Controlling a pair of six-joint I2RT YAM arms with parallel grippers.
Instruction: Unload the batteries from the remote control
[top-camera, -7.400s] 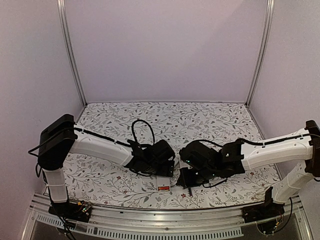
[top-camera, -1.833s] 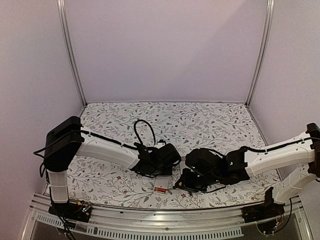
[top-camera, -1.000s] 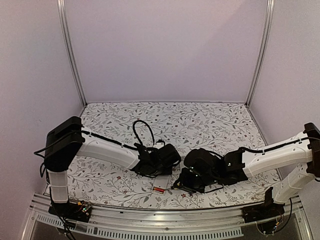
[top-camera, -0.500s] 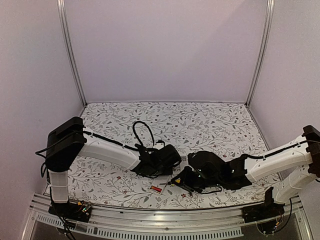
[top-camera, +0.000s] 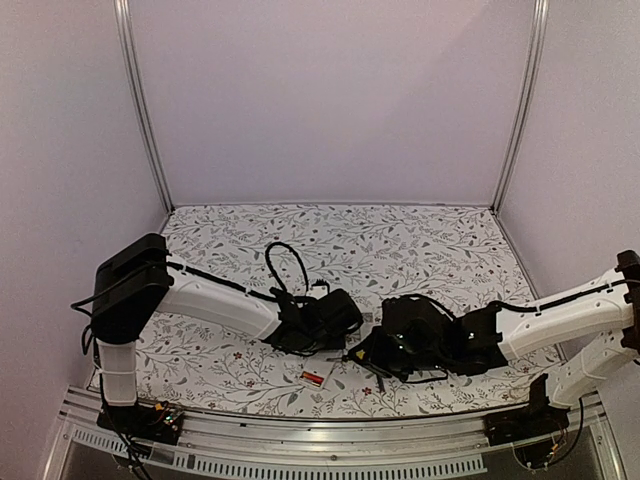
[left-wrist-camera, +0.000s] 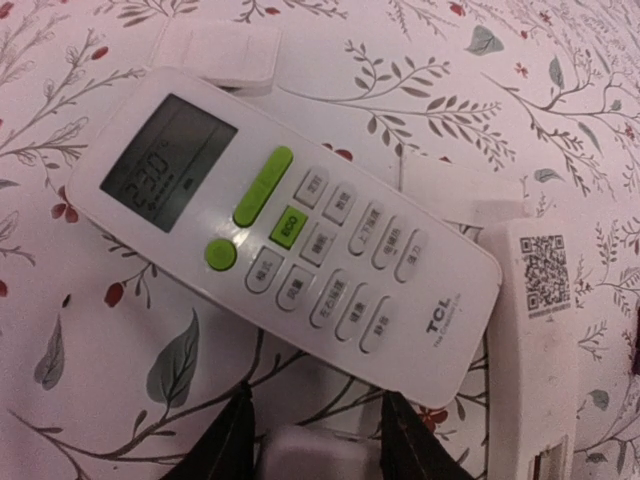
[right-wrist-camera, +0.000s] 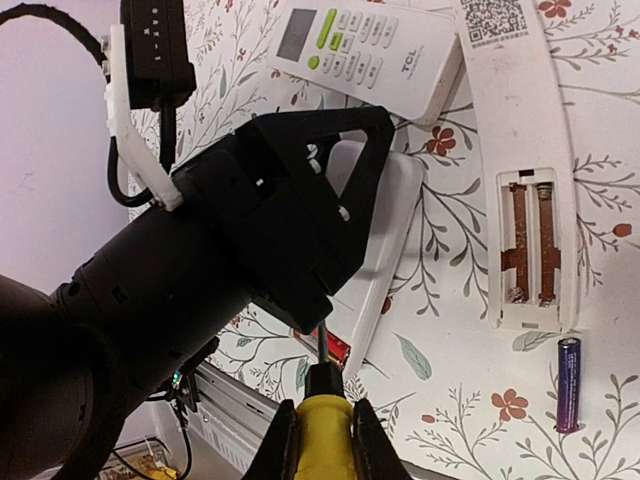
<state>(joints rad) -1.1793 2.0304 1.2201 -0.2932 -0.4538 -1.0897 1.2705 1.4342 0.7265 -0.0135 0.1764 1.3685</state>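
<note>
The right tool (right-wrist-camera: 322, 450), clamped on a yellow pick (right-wrist-camera: 322, 415), is pointing it up-frame at the red battery (right-wrist-camera: 336, 350) just ahead, at the end of the remote (right-wrist-camera: 395, 240) the left tool (left-wrist-camera: 318, 440) is gripping.

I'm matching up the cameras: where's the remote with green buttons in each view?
Top external: cannot be made out.
Left wrist: green-button remote fills the centre.
Right wrist: green-button remote, top centre.
Shared landmark: QR-code remote lying beside it.

A purple battery (right-wrist-camera: 568, 383) lies loose beside the face-down white remote (right-wrist-camera: 515, 120), its open bay empty. A red battery (top-camera: 315, 378) lies farther left.
</note>
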